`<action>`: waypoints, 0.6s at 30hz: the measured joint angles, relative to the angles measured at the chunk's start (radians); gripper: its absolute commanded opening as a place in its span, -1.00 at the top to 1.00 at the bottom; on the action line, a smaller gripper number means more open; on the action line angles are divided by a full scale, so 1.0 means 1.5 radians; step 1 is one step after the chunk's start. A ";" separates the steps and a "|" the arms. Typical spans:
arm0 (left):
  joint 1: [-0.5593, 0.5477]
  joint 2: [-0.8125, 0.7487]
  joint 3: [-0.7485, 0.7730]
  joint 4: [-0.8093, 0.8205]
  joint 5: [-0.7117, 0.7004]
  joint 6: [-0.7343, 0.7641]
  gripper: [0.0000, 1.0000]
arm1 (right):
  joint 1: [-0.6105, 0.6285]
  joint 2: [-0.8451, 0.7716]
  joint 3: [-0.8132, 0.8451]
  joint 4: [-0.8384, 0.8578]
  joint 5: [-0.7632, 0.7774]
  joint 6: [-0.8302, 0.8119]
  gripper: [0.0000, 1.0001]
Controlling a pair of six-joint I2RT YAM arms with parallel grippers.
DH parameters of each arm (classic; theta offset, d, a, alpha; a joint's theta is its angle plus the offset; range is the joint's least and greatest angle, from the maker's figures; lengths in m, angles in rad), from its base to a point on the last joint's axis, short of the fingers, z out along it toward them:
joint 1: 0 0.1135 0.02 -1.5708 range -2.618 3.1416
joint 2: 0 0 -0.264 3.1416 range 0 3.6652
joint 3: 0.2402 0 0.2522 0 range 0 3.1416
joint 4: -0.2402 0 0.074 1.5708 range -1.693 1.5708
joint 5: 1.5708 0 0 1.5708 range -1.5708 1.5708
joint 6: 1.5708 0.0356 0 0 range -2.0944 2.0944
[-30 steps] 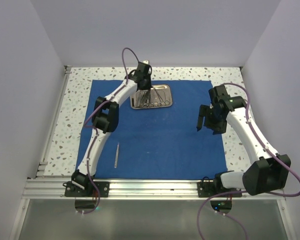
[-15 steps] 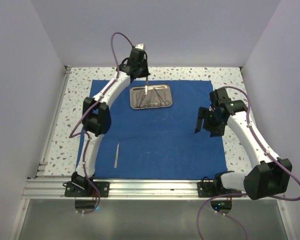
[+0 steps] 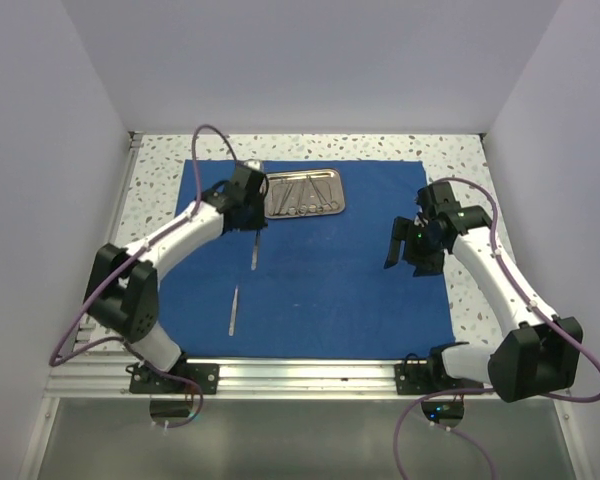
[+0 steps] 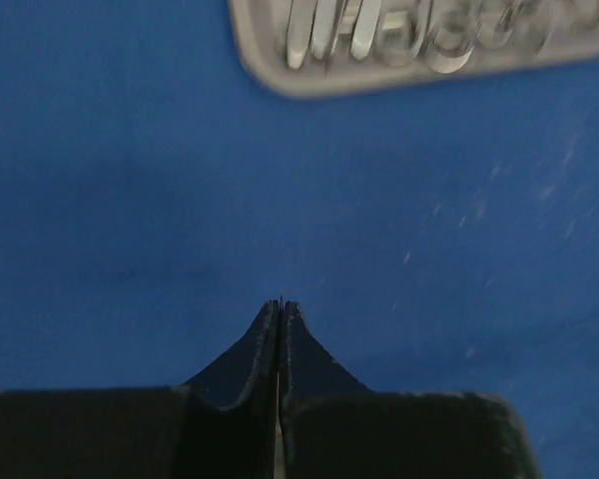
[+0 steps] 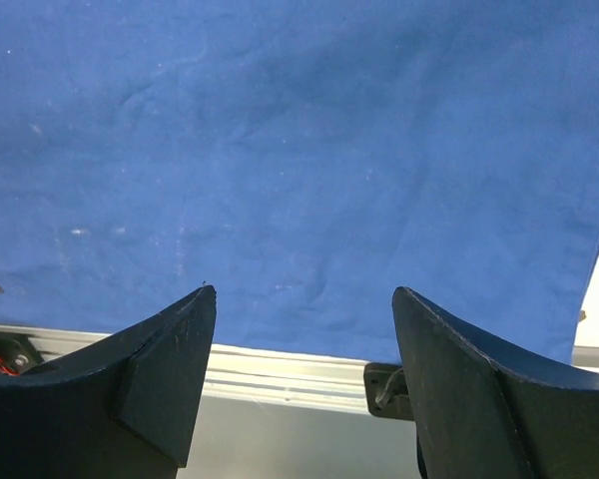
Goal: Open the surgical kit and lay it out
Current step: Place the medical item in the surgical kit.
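Observation:
The royal-blue cloth (image 3: 320,285) lies spread flat on the table. The small steel tray (image 3: 302,193) sits at its far middle with several slim instruments inside, and it also shows blurred in the left wrist view (image 4: 419,45). One slim steel instrument (image 3: 234,309) lies on the cloth at the near left. My left gripper (image 3: 254,230) is just near-left of the tray, shut on another slim steel instrument (image 3: 255,252) that sticks out below it. In the left wrist view the gripper (image 4: 281,304) has its jaws pressed together on a thin sliver. My right gripper (image 3: 402,258) is open and empty above the cloth's right side (image 5: 299,150).
The speckled tabletop (image 3: 160,170) borders the cloth. An aluminium rail (image 3: 300,375) runs along the near edge and also shows in the right wrist view (image 5: 280,364). White walls close in the left, right and back.
My left arm has pulled back from over the tray toward the near left, carrying a slim instrument out of it. My right gripper has shifted only slightly.

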 measured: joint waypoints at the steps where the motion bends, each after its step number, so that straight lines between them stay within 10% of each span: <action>1: -0.010 -0.027 -0.052 -0.004 -0.004 -0.005 1.00 | 0.000 0.000 -0.003 0.005 -0.002 0.000 -0.50; 8: -0.058 -0.132 -0.261 -0.018 -0.013 -0.050 1.00 | 0.000 0.000 -0.031 0.019 -0.013 -0.001 -0.51; 12: -0.062 -0.137 -0.277 -0.018 -0.018 -0.065 0.07 | 0.000 0.000 -0.038 0.023 -0.013 -0.001 -0.51; 18: -0.064 -0.116 -0.228 -0.020 -0.031 -0.064 -0.21 | 0.000 -0.001 -0.044 0.023 -0.011 -0.001 -0.52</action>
